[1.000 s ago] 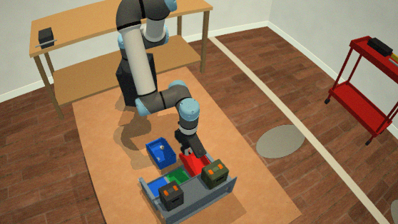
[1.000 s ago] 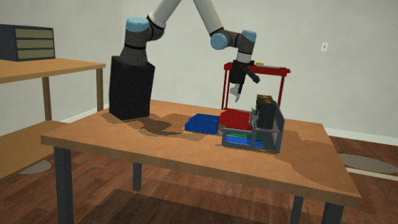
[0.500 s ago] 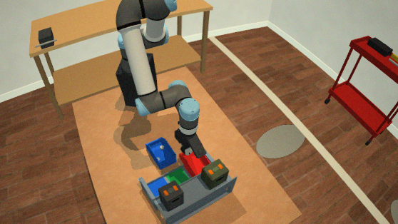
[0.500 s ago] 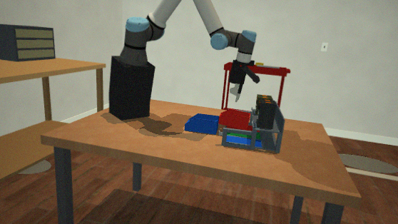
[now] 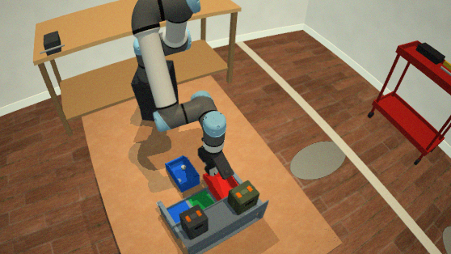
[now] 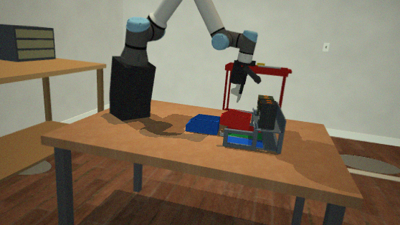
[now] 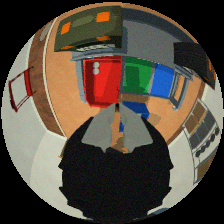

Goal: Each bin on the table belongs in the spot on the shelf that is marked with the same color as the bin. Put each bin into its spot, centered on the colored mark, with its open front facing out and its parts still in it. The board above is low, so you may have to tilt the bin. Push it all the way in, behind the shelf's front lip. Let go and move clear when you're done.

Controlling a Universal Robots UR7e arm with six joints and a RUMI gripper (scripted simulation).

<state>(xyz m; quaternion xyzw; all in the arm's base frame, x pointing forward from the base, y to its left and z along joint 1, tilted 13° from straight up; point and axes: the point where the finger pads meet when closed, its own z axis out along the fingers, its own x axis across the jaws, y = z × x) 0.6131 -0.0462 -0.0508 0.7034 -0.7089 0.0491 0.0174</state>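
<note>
Red open-front plastic bin (image 5: 218, 185) sits partly in the grey metal shelf (image 5: 246, 216) at its red-marked end, rear half sticking out over the front lip, small parts (image 7: 96, 67) visible inside. Blue open-front plastic bin (image 5: 183, 173) rests on the table just beside the shelf front, one white part inside. Green mark (image 5: 202, 199) and blue mark (image 5: 178, 210) are uncovered.
</note>
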